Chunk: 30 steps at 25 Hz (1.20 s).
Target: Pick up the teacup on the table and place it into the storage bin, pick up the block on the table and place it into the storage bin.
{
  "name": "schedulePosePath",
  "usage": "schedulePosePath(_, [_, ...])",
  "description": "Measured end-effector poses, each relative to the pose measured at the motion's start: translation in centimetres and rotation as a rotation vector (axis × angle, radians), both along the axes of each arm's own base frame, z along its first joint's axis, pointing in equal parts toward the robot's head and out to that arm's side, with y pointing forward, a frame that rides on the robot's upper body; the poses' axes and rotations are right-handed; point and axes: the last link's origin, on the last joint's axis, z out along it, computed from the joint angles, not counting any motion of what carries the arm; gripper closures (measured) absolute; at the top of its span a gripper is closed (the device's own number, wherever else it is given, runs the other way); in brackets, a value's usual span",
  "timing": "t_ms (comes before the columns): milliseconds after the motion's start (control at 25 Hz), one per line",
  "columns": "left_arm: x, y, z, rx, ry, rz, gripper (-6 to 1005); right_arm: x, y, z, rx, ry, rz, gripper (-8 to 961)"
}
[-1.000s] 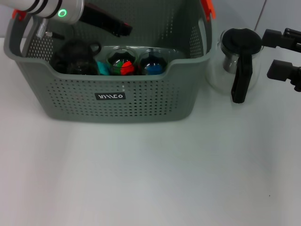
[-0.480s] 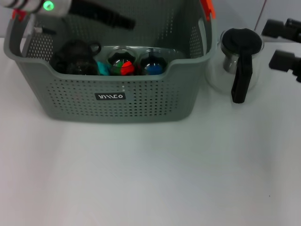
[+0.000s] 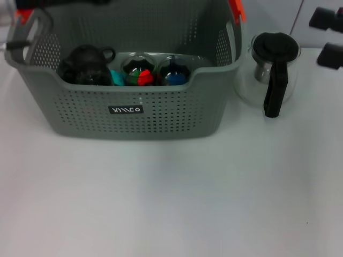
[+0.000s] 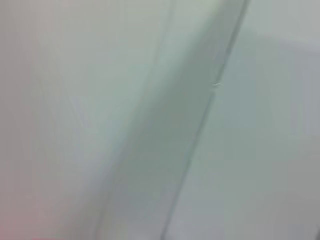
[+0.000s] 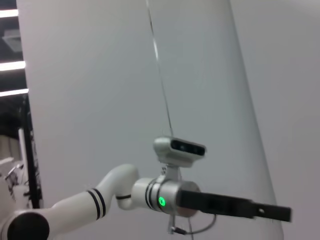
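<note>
Both items are sitting in the storage bin (image 3: 139, 115); you are parking both hands, both open and empty.

left gripper (image 5: 272, 212) — raised, extended level | right gripper (image 3: 327, 37) — far right edge

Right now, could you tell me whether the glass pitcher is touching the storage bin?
Apart. The head view shows the glass pitcher beside the storage bin at its right wall.
</note>
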Motion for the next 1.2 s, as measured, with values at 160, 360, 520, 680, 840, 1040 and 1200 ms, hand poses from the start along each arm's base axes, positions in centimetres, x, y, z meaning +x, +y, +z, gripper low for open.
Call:
schedulePosePath(160, [-1.9,-2.7,-0.2,-0.018,-0.023,-0.064,63,-0.5,0.2,-1.4,-0.041,-0.058,0.034,88])
schedulePosePath(360, [-4.8,-5.9,-0.3,-0.029,-0.038,-0.124,63,-1.2,0.4,-3.8,-0.094,-0.126,0.066,88])
schedulePosePath(520, [-7.3,-8.0,-0.9,-0.046,-0.018,-0.095,63,-1.5,0.5,-5.5,-0.131,-0.193,0.082,88])
schedulePosePath(680, [-9.1,-9.6,-2.2,-0.103,0.038,-0.042,63,-1.2,0.4,-6.9,-0.145,-0.229,0.074,87])
schedulePosePath(840, [-10.3,-10.5,-3.3,-0.154,0.098,-0.011,63,-0.8,0.2,-7.9,-0.188,-0.260,0.067,87])
schedulePosePath(1040, [-11.3,-11.2,-4.2,-0.190,0.165,-0.007,63,-0.3,0.1,-9.3,-0.227,-0.306,0.037,88])
schedulePosePath(1200, [-11.9,-11.8,-5.1,-0.242,0.235,-0.016,63,0.0,0.0,-11.0,-0.260,-0.352,0.016,87])
